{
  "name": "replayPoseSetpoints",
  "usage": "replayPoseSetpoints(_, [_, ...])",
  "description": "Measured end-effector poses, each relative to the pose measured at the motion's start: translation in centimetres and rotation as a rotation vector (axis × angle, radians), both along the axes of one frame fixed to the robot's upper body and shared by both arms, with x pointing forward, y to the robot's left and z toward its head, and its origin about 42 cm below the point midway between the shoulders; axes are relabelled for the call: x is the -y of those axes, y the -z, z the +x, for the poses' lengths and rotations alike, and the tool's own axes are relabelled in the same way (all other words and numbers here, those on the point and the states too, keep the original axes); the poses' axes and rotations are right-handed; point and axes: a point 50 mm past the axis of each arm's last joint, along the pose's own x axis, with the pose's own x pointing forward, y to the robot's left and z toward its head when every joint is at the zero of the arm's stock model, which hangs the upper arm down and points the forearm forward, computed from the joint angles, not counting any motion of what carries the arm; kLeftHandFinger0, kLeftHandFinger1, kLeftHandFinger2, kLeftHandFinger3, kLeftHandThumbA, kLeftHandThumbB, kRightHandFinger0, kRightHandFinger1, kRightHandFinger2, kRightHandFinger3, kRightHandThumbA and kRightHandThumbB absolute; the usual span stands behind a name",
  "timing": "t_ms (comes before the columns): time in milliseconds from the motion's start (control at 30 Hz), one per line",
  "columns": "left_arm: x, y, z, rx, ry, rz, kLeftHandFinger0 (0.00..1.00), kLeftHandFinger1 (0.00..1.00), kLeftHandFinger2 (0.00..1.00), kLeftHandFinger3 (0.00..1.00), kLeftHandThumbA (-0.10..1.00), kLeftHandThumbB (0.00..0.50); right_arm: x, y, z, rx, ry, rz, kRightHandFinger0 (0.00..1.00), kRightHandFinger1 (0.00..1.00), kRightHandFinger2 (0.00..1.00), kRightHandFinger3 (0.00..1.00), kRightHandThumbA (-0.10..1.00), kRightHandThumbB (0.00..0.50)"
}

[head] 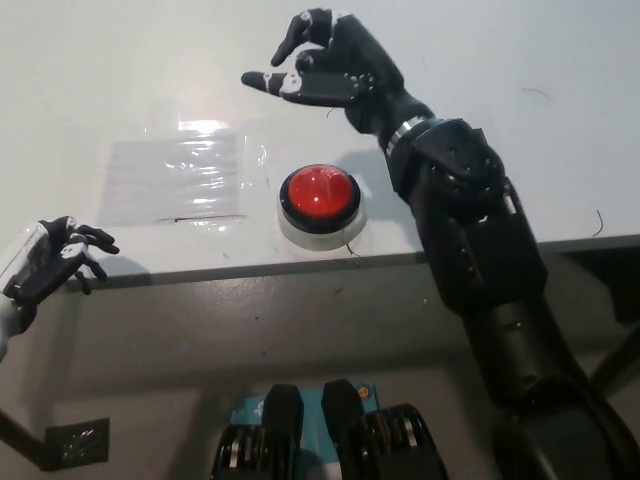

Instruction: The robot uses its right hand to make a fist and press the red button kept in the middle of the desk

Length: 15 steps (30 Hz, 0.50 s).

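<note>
one black right hand (325, 68), fingers apart, hovers beyond the red button (319, 194).

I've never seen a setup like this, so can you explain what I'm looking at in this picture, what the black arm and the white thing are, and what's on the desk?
This is a view from a camera on a humanoid robot's head, looking steeply down at a white desk. The black right hand hangs raised above the desk with fingers apart, holding nothing. Below it, near the desk's front edge, sits a red button on a pale round base, with nothing touching it. The white left hand rests at the desk's front edge on the left, fingers curled. A clear plastic patch lies flat beside the button.
</note>
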Motion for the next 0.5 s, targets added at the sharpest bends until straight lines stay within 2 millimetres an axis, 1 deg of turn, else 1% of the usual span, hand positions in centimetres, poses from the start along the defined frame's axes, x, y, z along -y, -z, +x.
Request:
replayPoseSetpoints(67, [0.0, 0.0, 0.0, 0.001, 0.0, 0.0, 0.24, 0.32, 0.45, 0.58, 0.49, 0.0, 0.5, -0.1, -0.1, -0.003, 0.008, 0.003, 0.0, 0.06, 0.33, 0.24, 1.0, 0.5])
replayPoseSetpoints(167, [-0.1, 0.0, 0.0, 0.003, -0.003, -0.004, 0.25, 0.33, 0.44, 0.57, 0.47, 0.0, 1.7, -0.2, -0.1, -0.012, 0.024, 0.012, 0.0, 0.06, 0.33, 0.25, 1.0, 0.5])
replayPoseSetpoints(233, [-0.2, -0.1, 0.0, 0.005, -0.006, -0.008, 0.23, 0.31, 0.43, 0.56, 0.47, 0.0, 2.5, -0.2, 0.0, -0.014, 0.037, 0.017, 0.0, 0.06, 0.32, 0.25, 1.0, 0.5])
replayPoseSetpoints(267, [-0.3, -0.1, 0.0, 0.005, -0.007, -0.009, 0.24, 0.32, 0.43, 0.57, 0.48, 0.0, 2.9, -0.2, 0.0, -0.016, 0.043, 0.018, 0.0, 0.06, 0.32, 0.24, 1.0, 0.5])
replayPoseSetpoints(333, [-0.3, -0.1, -0.1, 0.005, -0.007, -0.01, 0.24, 0.32, 0.42, 0.56, 0.48, 0.0, 3.8, -0.5, -0.1, -0.009, 0.057, 0.022, 0.0, 0.03, 0.28, 0.23, 1.0, 0.5])
replayPoseSetpoints(467, [-0.3, -0.1, -0.1, 0.006, -0.009, -0.011, 0.22, 0.31, 0.42, 0.56, 0.47, 0.0, 6.1, -1.0, -0.3, 0.017, 0.096, 0.029, 0.0, 0.03, 0.28, 0.23, 1.0, 0.5])
replayPoseSetpoints(500, [-0.4, -0.1, -0.1, 0.006, -0.01, -0.011, 0.23, 0.32, 0.44, 0.57, 0.47, 0.0, 6.7, -1.1, -0.4, 0.024, 0.106, 0.029, 0.0, 0.02, 0.28, 0.24, 1.0, 0.5])
